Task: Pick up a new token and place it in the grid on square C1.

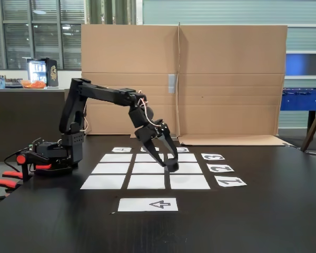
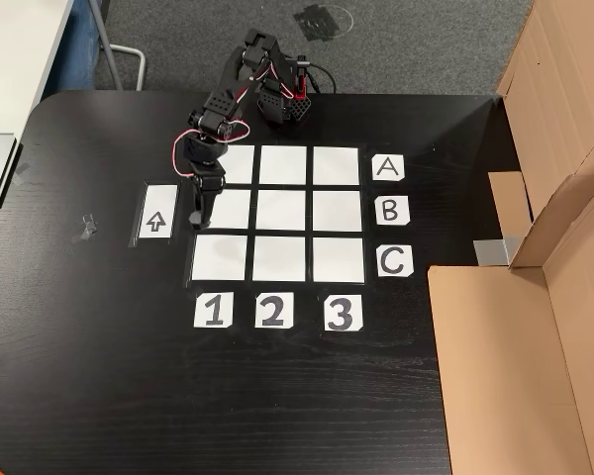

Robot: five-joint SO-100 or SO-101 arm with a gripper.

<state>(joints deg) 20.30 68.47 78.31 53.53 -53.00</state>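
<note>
Other view: square C1 (image 2: 221, 259) is the bare white corner cell of the grid (image 2: 277, 213), directly ahead of the gripper (image 2: 200, 216) tips, in line with the "C" label (image 2: 394, 261) and above the "1" label (image 2: 213, 311). The gripper points down over the first-column cell of the middle row, just short of C1; the arrow strip (image 2: 157, 211) lies just off its side. In the fixed view the gripper (image 1: 171, 167) is held above the paper at the seam between cells, and a dark blunt mass sits at the tips. Probably the token, but black on black, so I cannot separate it from the fingers, though the jaws are most likely clamped on it, not simply together. No loose token is visible on the table (image 2: 99, 376). Judgement: transport stage, release pending. To do it well, carry the tips one cell further forward, centre over C1, lower until the puck sits flat, then part the fingers and lift straight up to avoid dragging the paper. The fingertips are not yet in contact with the paper.
</note>
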